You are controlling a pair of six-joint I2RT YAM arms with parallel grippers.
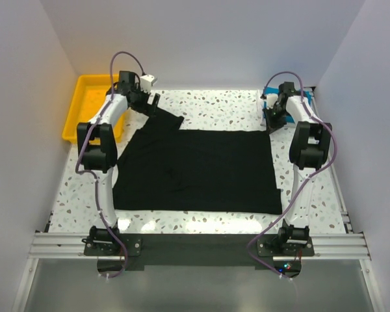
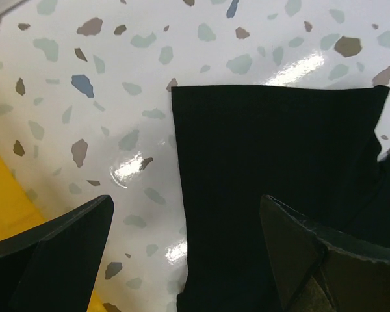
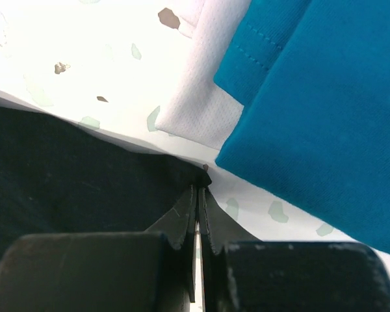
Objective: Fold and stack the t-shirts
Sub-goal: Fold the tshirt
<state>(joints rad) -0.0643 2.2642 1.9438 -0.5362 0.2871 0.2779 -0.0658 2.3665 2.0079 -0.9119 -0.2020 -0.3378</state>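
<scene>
Top external shows the right end effector [image 1: 273, 122] pinching the far right corner of the black t-shirt [image 1: 195, 170], the left end effector [image 1: 152, 103] spread wide over its far left sleeve [image 1: 166, 121].

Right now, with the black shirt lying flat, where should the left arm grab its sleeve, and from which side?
Probably the cuff corner of the sleeve of the black shirt, coming down from the bare-table side. The sleeve lies flat on the table with a straight free edge, and the open left tool straddles that edge, so one finger could slip under and pinch the cloth.
</scene>
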